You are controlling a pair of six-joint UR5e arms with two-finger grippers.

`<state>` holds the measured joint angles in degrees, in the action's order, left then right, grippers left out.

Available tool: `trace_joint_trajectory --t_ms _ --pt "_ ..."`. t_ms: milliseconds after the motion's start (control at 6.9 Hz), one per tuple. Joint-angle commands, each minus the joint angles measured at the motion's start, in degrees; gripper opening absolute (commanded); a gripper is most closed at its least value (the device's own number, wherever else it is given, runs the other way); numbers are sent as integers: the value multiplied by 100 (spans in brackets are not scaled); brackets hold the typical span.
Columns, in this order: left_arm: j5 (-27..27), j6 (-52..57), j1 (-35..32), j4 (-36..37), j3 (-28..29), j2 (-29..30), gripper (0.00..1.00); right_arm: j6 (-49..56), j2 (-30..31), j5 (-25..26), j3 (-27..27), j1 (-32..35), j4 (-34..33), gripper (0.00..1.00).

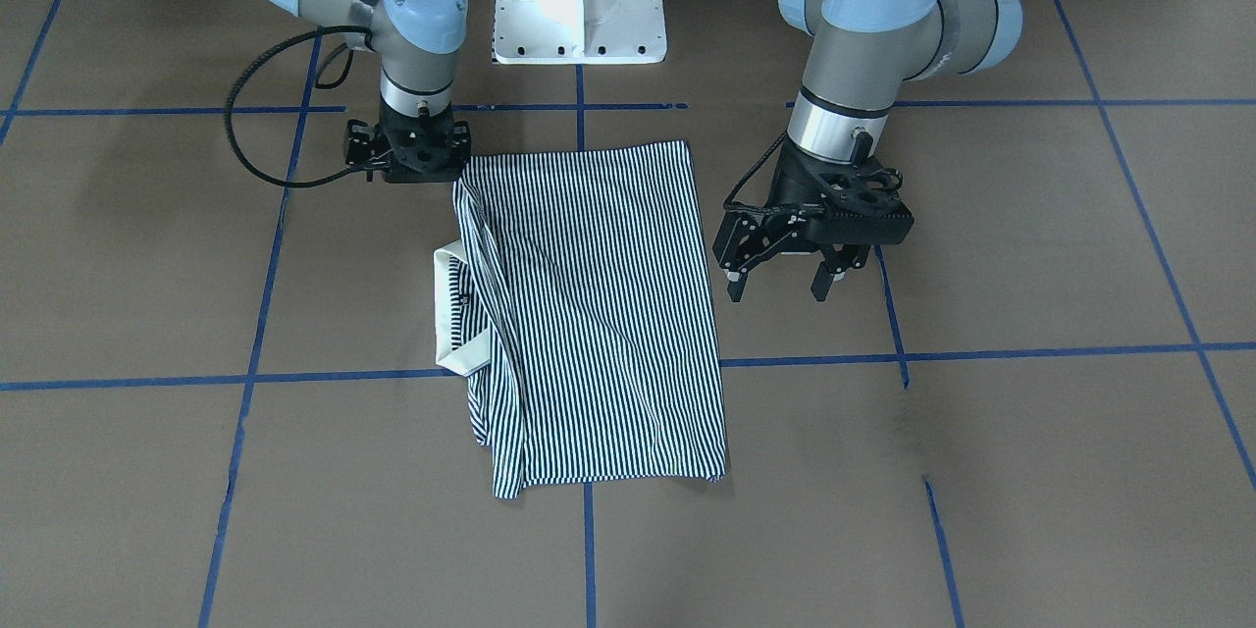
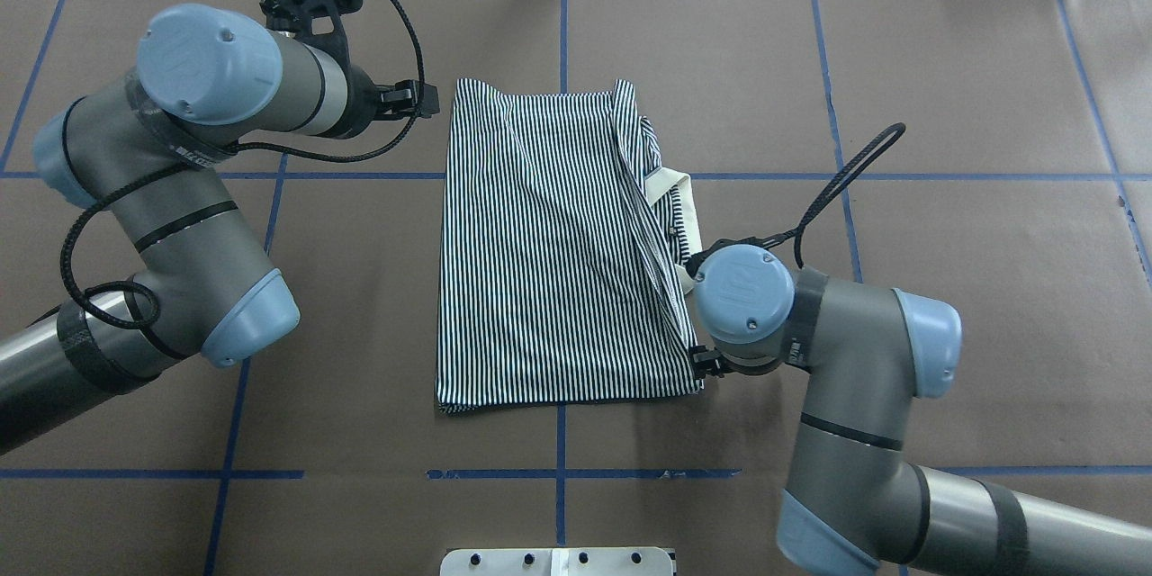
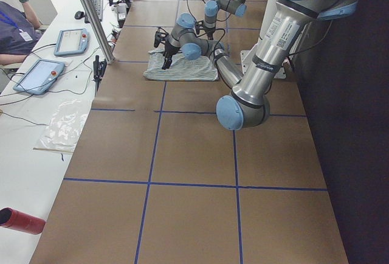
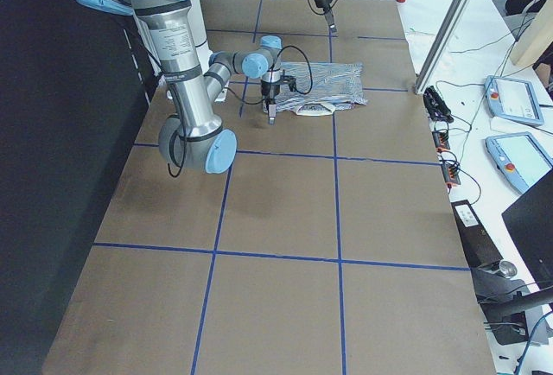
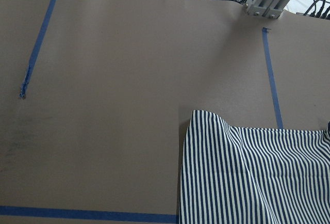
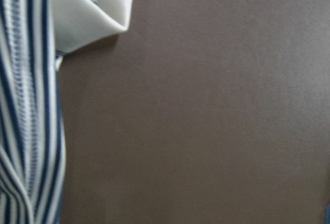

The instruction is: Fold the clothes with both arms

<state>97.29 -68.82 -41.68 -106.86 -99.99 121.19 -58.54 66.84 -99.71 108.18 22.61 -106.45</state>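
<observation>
The polo shirt [image 1: 599,314] lies flat on the desk [image 1: 981,471] between my two sets of jaws, folded to a narrow rectangle. Its cream collar [image 1: 469,356] pokes out on my right jaws' side. My left gripper [image 1: 777,289] hangs raised beside the shirt's far corner, clear of the cloth. Its jaws are spread wide, ready, I judge, to drop and pinch that edge. My right gripper [image 1: 407,157] sits low, just beside the near corner. Its jaws are hidden under the wrist, so I cannot tell whether they are parted or closed. Each arm keeps to its own side, so neither crosses the cloth.
</observation>
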Motion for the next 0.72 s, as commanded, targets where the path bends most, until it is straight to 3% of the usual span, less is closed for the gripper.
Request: trace_joint_trajectory --t_ms 0,145,435,580 --pt "1 0 2 -1 -3 -8 100 132 208 -22 362 172 27 100" --pt "1 9 -6 -1 -12 -8 100 237 -376 4 31 391 27 100" --pt "1 52 2 -10 -3 -17 100 744 -1520 13 -1214 726 54 100" --pt "1 70 -6 -53 32 -26 100 782 -1742 -5 -1699 727 593 100"
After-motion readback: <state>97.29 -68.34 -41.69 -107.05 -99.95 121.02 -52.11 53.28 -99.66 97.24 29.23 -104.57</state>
